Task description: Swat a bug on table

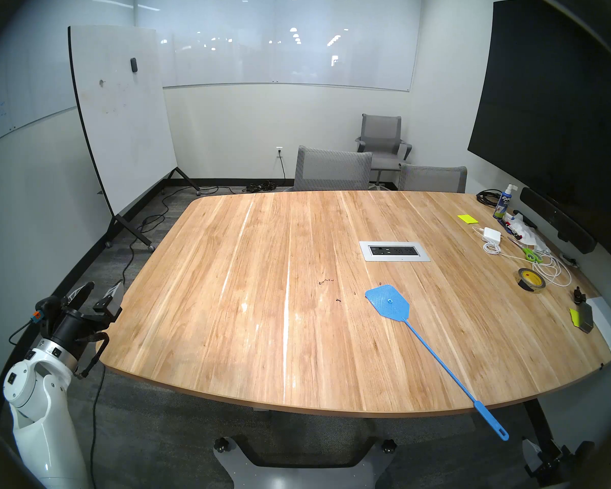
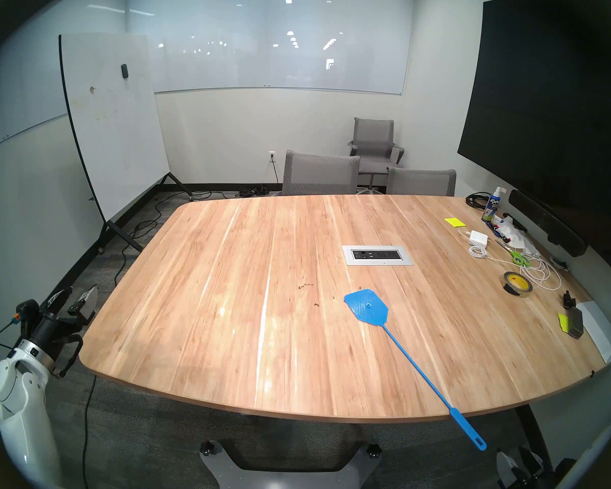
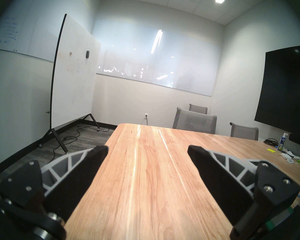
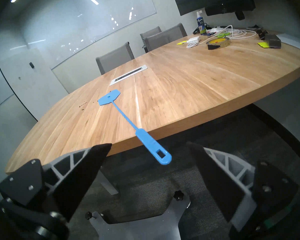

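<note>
In the lower right of the head view, a blue swatter [image 1: 388,303] is lying flat on the desk [image 1: 226,301], its mesh head toward the middle of the frame and its thin shaft running down and right until the handle [image 1: 492,421] is sticking out past the near edge into open air. Just left of the head, several tiny dark specks are sitting on the wood; the one I am taking for the bug [image 1: 338,300] is resting near the head's left corner, apart from it, with fainter crumbs a little above. A silver outlet panel [image 1: 394,250] is set into the wood above the swatter.

At the lower left of that view the left gripper [image 1: 101,294] is hanging beside the desk's corner with its fingers spread wide and nothing between them. In the right wrist view the right gripper [image 4: 149,146] is also spread wide and empty, and the overhanging handle [image 4: 153,147] is showing in the middle of the frame, between the fingers as seen there, though I cannot tell how near it is.

The swatter looks light, thin and springy, likely slick plastic. The flat, thicker handle beyond the edge seems the best place to pinch; gripping the slim shaft would probably let it twist or flex.
</note>
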You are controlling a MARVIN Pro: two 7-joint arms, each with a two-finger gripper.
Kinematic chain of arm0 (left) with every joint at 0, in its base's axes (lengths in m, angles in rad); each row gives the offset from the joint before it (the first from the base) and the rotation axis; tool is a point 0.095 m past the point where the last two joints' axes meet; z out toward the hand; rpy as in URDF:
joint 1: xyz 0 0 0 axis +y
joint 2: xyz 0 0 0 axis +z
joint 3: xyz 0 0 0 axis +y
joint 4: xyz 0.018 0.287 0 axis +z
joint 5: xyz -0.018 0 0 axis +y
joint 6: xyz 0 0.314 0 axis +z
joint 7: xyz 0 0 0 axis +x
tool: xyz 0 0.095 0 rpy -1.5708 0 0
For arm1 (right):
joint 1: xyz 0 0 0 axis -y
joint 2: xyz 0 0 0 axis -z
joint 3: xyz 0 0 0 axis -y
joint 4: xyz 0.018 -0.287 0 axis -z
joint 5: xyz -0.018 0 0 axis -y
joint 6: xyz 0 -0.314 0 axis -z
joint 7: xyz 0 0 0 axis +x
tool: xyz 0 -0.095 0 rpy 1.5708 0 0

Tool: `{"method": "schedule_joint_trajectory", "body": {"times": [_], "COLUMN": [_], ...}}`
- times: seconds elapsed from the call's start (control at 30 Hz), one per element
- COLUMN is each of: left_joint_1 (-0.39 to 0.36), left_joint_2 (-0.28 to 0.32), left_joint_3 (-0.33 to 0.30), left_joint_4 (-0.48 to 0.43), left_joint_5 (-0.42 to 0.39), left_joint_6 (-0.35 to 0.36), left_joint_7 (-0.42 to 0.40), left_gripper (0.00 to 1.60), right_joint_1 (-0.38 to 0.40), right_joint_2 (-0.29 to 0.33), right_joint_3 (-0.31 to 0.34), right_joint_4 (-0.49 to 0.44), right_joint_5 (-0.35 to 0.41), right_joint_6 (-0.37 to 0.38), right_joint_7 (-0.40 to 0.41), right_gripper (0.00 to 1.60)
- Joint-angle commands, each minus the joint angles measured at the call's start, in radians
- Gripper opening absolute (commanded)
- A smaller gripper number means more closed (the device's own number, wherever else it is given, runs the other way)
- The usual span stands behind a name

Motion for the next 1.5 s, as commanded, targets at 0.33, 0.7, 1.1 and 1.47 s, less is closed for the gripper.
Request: {"method": "schedule_joint_trajectory", "body": {"times": [0.33, 0.7, 1.1, 1.47], "left_joint_1": [-0.001, -0.003, -0.005, -0.007], "left_joint_2": [-0.002, -0.004, -0.006, -0.007], "left_joint_3": [-0.004, -0.005, -0.006, -0.008], "left_joint_4": [-0.017, -0.017, -0.017, -0.016], "left_joint_5": [0.0, 0.002, 0.005, 0.007], "left_joint_6": [0.004, 0.004, 0.006, 0.006], "left_joint_7": [-0.003, -0.005, -0.007, -0.01], "left_gripper": [1.6, 1.6, 1.6, 1.6], "right_joint_1": [-0.022, -0.031, 0.002, 0.0], "right_joint_2": [-0.013, 0.011, 0.097, 0.144], "right_joint_3": [-0.043, -0.02, -0.027, -0.078], "right_joint_4": [0.063, 0.095, 0.212, 0.268], "right_joint_5": [-0.059, -0.011, 0.014, 0.08], "right_joint_6": [-0.085, 0.055, 0.201, 0.219], "right_joint_7": [0.063, 0.104, 0.116, 0.135], "right_gripper": [1.6, 1.6, 1.6, 1.6]}}
